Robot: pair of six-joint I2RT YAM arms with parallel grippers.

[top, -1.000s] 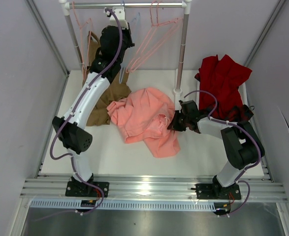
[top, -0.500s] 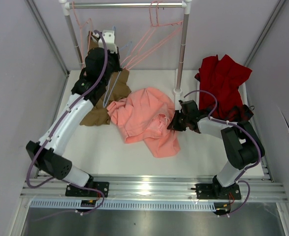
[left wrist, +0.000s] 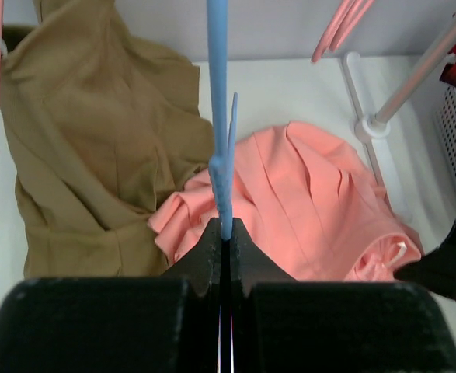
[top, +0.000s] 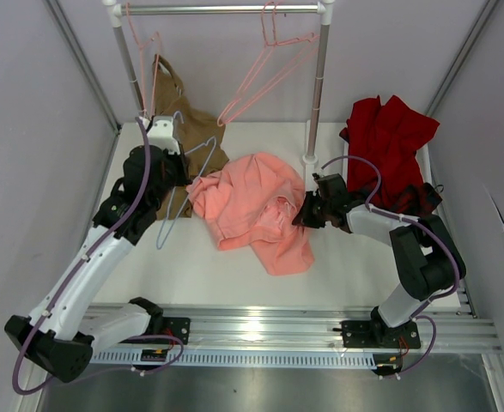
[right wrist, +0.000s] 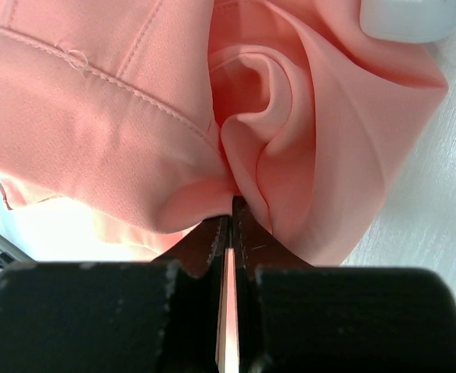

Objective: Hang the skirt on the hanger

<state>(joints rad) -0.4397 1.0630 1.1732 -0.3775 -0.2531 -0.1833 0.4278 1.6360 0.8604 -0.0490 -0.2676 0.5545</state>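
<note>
Skirt [top: 250, 206] lay in crumpled heap in middle of white desk [top: 200, 270]. Right jaws were shut tight on fold at skirt's right edge. Left jaws pinched thin blue hanger [left wrist: 217, 85] and held it up just left of skirt, beside brown cloth [top: 198, 142]. Red cloth [top: 389, 137] sat at back right. Pink hangers [top: 273, 64] hung on rail behind.

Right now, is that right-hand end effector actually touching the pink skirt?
Touching. The right wrist view shows the right end effector pinched shut on a fold of the skirt, with fabric bunching at its tips.
</note>
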